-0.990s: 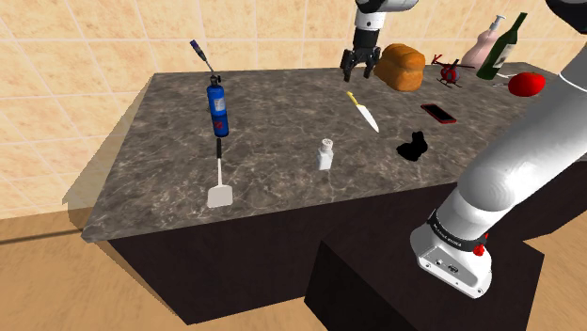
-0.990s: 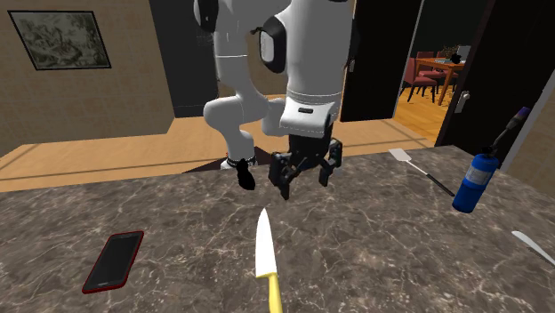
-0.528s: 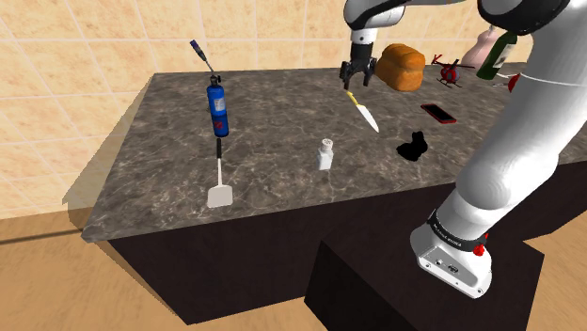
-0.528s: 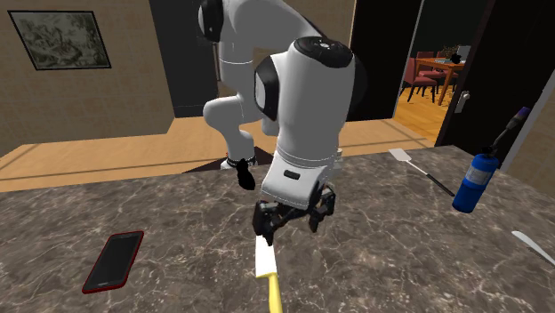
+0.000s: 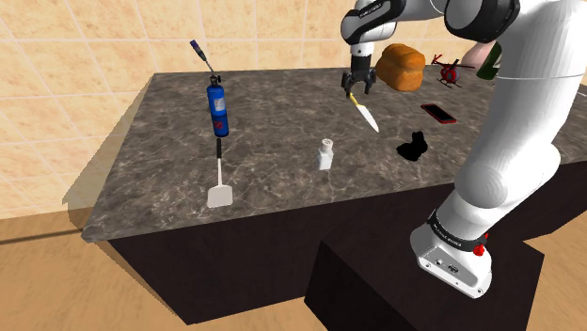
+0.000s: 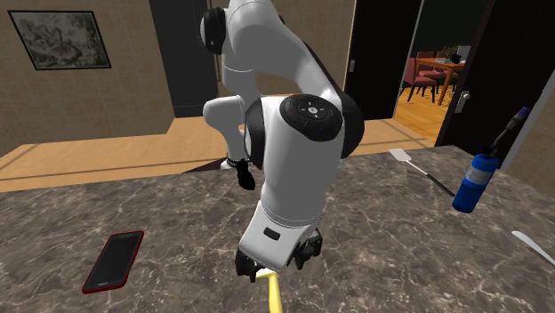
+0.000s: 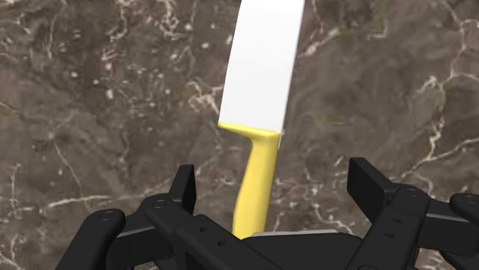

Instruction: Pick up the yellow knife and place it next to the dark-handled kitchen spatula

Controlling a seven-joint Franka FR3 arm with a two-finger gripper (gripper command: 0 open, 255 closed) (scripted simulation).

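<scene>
The knife (image 7: 262, 84) has a white blade and a yellow handle (image 7: 256, 188) and lies flat on the dark marble counter (image 5: 273, 141). My gripper (image 7: 278, 188) hangs low over the handle, open, one finger (image 7: 184, 186) on each side without touching it. In the shoulder view the gripper (image 5: 358, 83) is over the handle end, and the knife's blade (image 5: 368, 117) points toward the front edge. In the second exterior view the gripper (image 6: 271, 262) covers most of the knife (image 6: 274, 292). The dark-handled spatula (image 5: 219, 179) with a white blade lies at the shoulder view's left.
A blue canister (image 5: 217, 106) stands at the spatula's far end. A white shaker (image 5: 325, 153), a black figurine (image 5: 412, 148), a red phone (image 5: 438, 114), a bread loaf (image 5: 402, 66) and a red toy helicopter (image 5: 452, 72) surround the knife.
The arm swung over the knife and the open gripper came down from above the counter until its fingers straddle the yellow handle. The knife has not moved.
</scene>
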